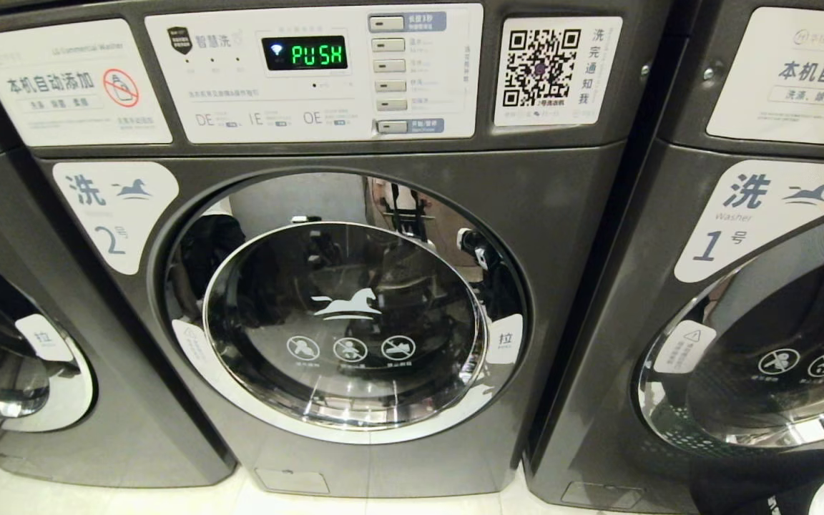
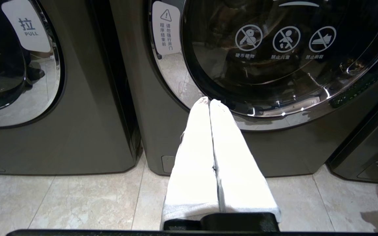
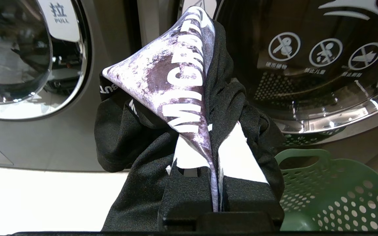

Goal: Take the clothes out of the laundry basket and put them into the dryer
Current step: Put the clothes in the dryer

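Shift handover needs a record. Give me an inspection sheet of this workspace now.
Surface: pale tiled floor, bare where seen.
Job's things: black printed garment in the right tool; green perforated plastic laundry basket beside it; dark grey front-loading machine number 2, round glass door closed, display reads PUSH.
Clutter: nothing seen.
Grippers: right tool shut on the garment; left tool shut, empty, pointing at the middle machine's door.
Cables: nothing seen.
Surroundings: matching dark grey machine on each side, doors closed.
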